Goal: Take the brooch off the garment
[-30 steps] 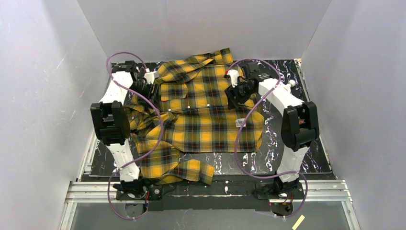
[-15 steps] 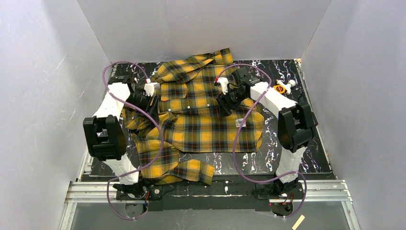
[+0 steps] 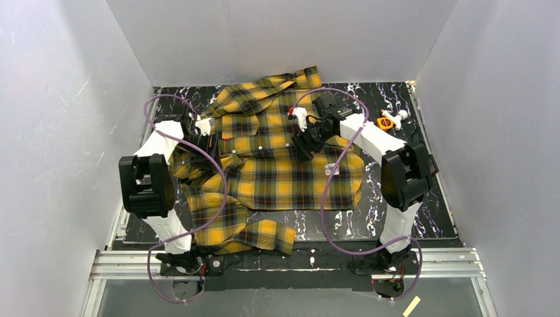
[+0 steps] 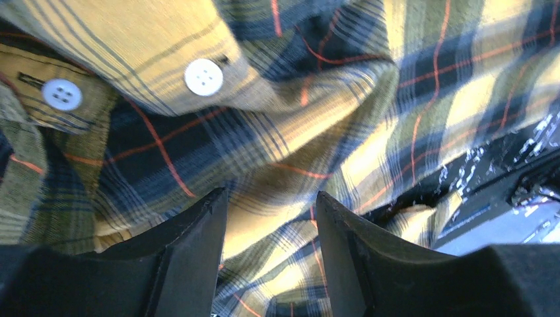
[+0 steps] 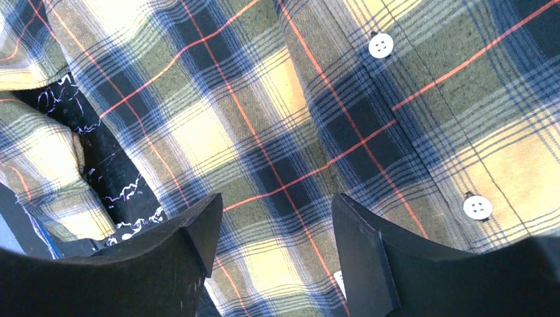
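Note:
The garment (image 3: 284,172), a yellow-and-black plaid shirt, lies spread front-up on the black marbled table. I cannot pick out the brooch in any view. My left gripper (image 3: 201,142) is low over the rumpled left side of the shirt. Its jaws (image 4: 271,198) stand apart over a raised fold of cloth. My right gripper (image 3: 304,144) hovers over the shirt's front, open (image 5: 277,201), with flat plaid under it. A small white scrap (image 5: 339,281) peeks out beside its right finger; what it is I cannot tell.
White buttons show near both grippers (image 4: 203,76) (image 5: 381,45). A white label (image 3: 330,170) sits on the shirt's right side. A small orange-and-white object (image 3: 386,122) lies on the table (image 3: 436,198) at the back right. Grey walls enclose three sides.
The left gripper has come toward me along the shirt's left side. The right gripper has swung left over the shirt's front, uncovering the orange-and-white object.

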Motion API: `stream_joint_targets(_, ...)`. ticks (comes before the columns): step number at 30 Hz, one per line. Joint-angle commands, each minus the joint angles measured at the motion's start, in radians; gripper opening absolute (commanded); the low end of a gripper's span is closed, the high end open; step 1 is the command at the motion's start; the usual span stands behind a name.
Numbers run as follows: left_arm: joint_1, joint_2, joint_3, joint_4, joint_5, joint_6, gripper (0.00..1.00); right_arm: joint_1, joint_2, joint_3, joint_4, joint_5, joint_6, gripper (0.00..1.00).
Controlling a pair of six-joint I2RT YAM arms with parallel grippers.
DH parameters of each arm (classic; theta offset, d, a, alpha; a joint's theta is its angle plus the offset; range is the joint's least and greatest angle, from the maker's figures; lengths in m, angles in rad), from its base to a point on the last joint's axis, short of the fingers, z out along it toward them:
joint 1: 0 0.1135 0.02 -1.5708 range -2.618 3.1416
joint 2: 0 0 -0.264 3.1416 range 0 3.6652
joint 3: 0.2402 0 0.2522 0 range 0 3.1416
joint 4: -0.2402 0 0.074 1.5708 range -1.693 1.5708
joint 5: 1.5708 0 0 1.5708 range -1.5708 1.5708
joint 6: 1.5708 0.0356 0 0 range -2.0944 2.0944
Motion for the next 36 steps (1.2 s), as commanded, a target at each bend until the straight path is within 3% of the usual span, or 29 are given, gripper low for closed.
stream_joint_targets(1, 0.001, 0.04, 0.033, 0.044, -0.085, -0.063, 0.52, -0.005, 0.026, 0.057, 0.011, -0.043, -0.036, 0.7)
stream_joint_targets(6, 0.0, 0.028, -0.017, 0.056, -0.09, -0.05, 0.54, -0.006, 0.075, 0.119, -0.003, -0.047, -0.031, 0.7)
stream_joint_targets(11, 0.001, -0.019, -0.084, 0.14, -0.094, -0.079, 0.65, -0.005, 0.083, 0.146, 0.001, -0.03, 0.035, 0.7)
stream_joint_targets(16, 0.001, -0.025, -0.094, 0.191, -0.096, -0.124, 0.68, 0.003, 0.077, 0.147, 0.023, -0.012, 0.068, 0.7)
stream_joint_targets(23, -0.01, -0.042, -0.129, 0.298, -0.162, -0.215, 0.63, 0.004, 0.072, 0.176, 0.017, 0.018, 0.062, 0.7)
stream_joint_targets(36, -0.082, -0.072, -0.164, 0.281, -0.163, -0.231, 0.44, 0.004, 0.071, 0.18, 0.007, -0.008, 0.012, 0.7)
